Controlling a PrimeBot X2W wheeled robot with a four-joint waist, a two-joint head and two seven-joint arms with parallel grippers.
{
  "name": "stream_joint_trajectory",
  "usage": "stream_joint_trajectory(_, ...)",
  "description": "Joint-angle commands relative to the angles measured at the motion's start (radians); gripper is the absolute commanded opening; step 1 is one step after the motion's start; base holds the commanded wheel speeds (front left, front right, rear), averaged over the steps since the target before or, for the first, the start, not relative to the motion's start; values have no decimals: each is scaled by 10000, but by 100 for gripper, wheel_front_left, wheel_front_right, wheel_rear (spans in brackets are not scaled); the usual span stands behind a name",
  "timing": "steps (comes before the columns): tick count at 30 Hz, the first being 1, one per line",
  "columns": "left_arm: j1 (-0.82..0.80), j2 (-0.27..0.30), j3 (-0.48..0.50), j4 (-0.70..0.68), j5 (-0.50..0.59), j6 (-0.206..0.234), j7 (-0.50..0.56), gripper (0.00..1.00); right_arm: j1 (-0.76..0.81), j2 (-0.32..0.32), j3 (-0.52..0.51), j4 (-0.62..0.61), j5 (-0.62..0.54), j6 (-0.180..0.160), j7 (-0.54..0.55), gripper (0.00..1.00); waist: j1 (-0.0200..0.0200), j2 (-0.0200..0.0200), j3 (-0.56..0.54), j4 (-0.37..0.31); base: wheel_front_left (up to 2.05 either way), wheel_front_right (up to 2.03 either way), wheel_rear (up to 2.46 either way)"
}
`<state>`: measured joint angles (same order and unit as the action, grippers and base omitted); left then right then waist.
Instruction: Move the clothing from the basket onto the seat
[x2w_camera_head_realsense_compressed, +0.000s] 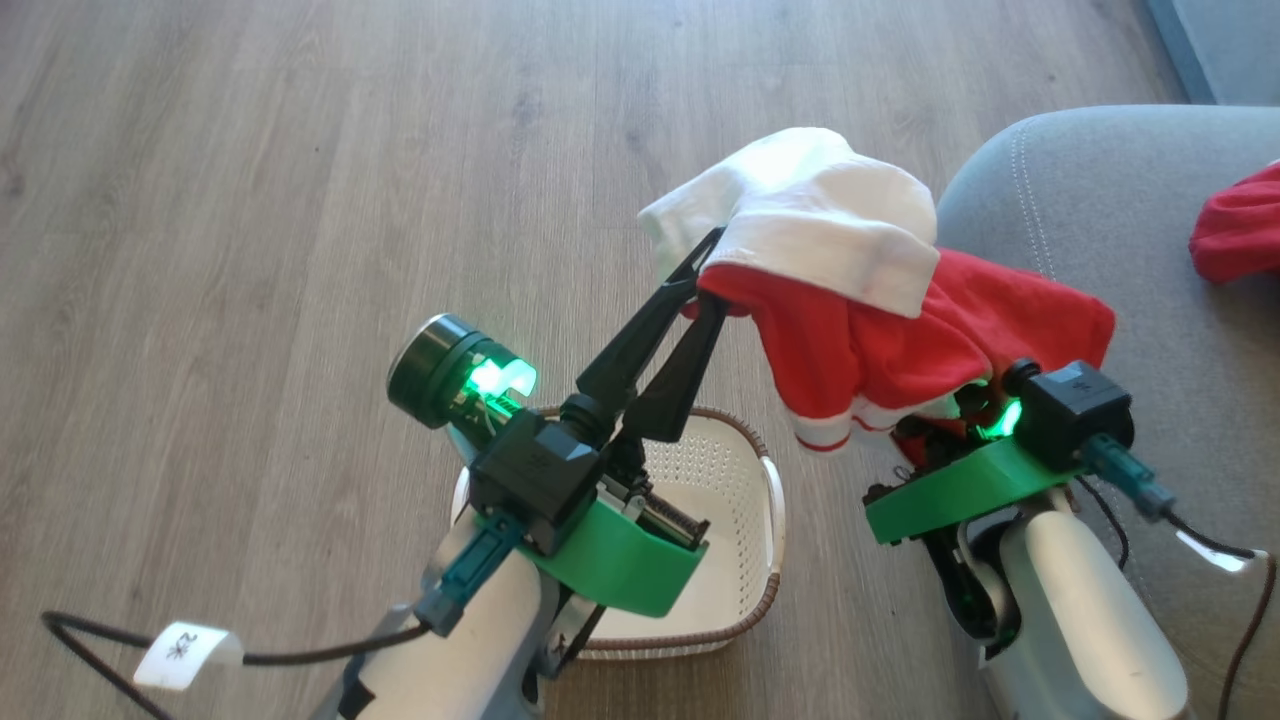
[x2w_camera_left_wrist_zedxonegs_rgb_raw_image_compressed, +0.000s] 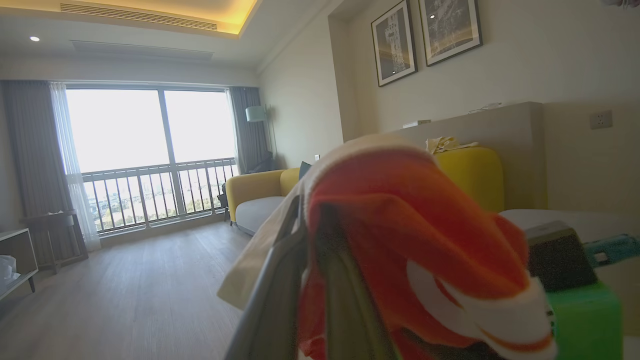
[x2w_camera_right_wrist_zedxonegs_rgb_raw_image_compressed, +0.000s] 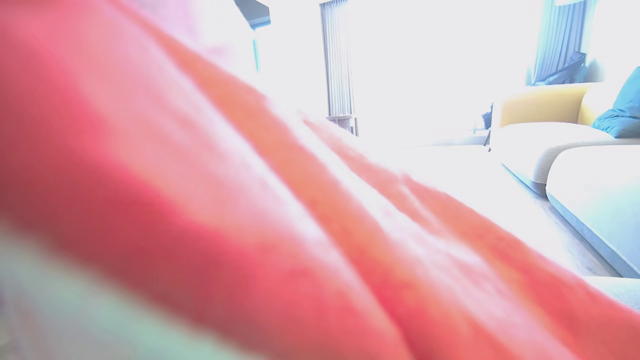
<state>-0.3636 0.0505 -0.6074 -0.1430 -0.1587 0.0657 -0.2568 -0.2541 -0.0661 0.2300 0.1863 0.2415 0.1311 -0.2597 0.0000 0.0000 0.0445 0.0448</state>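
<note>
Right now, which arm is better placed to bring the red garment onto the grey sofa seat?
Right, probably. The right gripper sits under the end of the red garment nearest the sofa seat, its fingers hidden by fabric. The left gripper pinches the far edge by the basket, farther from that seat.

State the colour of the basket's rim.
Brown, woven-looking rim on the basket; the head view shows it best.
</note>
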Motion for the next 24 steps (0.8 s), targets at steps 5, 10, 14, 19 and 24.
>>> stream_joint_trajectory(5,-111,-3,540,-78,18,0,-49,0,-213,155,275,-685,543,-4,-21,0,0,0,74,-80,0,0,0)
stream_joint_trajectory(10,6,-3,609,370,47,-56,-49,0,-237,156,383,-930,849,-4,-21,0,0,0,112,-118,0,0,0)
stream_joint_trajectory(14,123,-3,669,898,76,-164,-49,0,-277,157,357,-1071,923,-4,-21,0,0,0,133,-128,0,0,0)
stream_joint_trajectory(19,267,-3,755,1605,-59,-343,-49,0,-305,157,291,-1140,1018,-4,-21,0,0,0,145,-103,0,0,0)
stream_joint_trajectory(24,410,-3,662,2674,-184,-656,-49,26,-307,157,272,-1116,1036,-4,-21,0,0,0,120,-74,0,0,0)
